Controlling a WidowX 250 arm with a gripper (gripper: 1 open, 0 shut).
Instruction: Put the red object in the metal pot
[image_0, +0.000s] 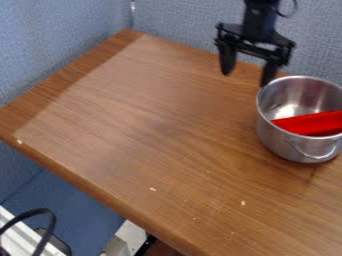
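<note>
The red object (311, 123) lies inside the metal pot (297, 142), resting on its bottom toward the right side. The pot stands on the wooden table near its right edge. My gripper (251, 65) hangs above the table to the upper left of the pot, clear of its rim. Its two black fingers (226, 60) are spread apart and point down, with nothing between them.
The wooden table (147, 120) stretches left and forward from the pot. A blue wall stands behind it. Black cables (34, 230) lie on the floor at the lower left, beyond the table's front edge.
</note>
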